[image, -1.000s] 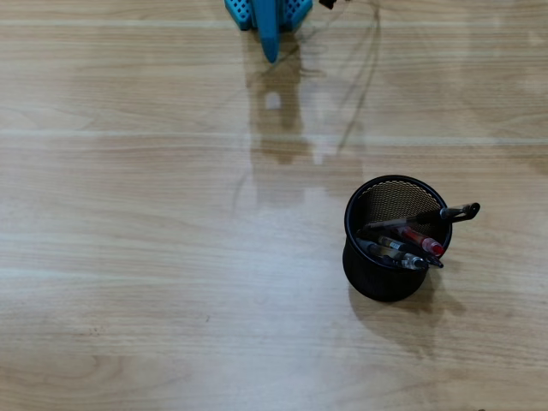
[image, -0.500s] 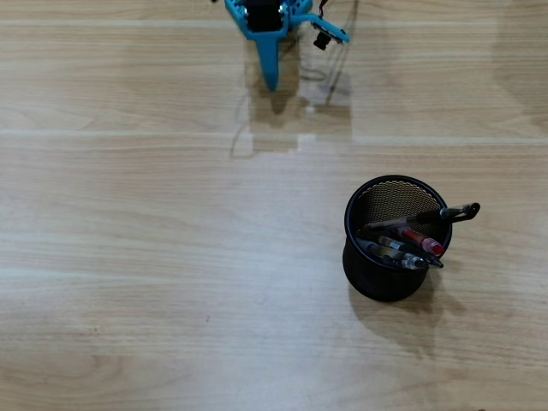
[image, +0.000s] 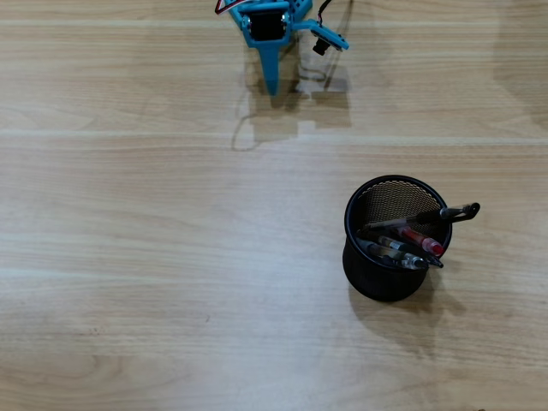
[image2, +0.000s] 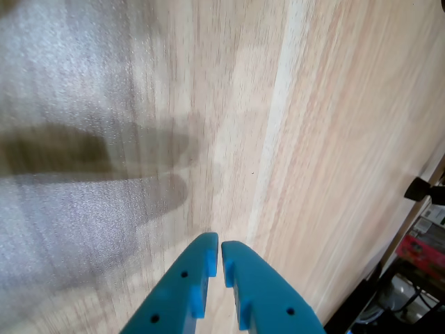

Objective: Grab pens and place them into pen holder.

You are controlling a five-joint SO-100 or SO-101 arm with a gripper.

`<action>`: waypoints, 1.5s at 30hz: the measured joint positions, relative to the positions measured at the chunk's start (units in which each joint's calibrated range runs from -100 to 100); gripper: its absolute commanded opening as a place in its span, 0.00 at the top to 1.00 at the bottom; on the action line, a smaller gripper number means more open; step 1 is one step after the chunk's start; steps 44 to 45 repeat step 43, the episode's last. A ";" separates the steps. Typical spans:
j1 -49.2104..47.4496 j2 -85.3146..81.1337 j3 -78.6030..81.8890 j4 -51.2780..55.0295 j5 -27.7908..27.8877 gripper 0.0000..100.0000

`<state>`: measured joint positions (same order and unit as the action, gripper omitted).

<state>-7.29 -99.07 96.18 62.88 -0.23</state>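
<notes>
Four pens (image: 409,241) stand tilted inside the black wire-mesh pen holder (image: 377,278) on the light wooden table (image: 171,257), their tips leaning over its right rim in the overhead view. Well apart, at the top edge, the blue gripper (image: 271,86) hangs with its jaws pressed nearly together, holding nothing.

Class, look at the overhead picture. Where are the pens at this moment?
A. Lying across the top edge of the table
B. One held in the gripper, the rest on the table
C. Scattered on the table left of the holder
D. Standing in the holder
D: the pens stand inside the holder, leaning on its right rim, while the gripper is far off and holds nothing.
</notes>
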 measured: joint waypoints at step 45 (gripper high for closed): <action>2.19 0.00 2.75 -8.89 0.00 0.98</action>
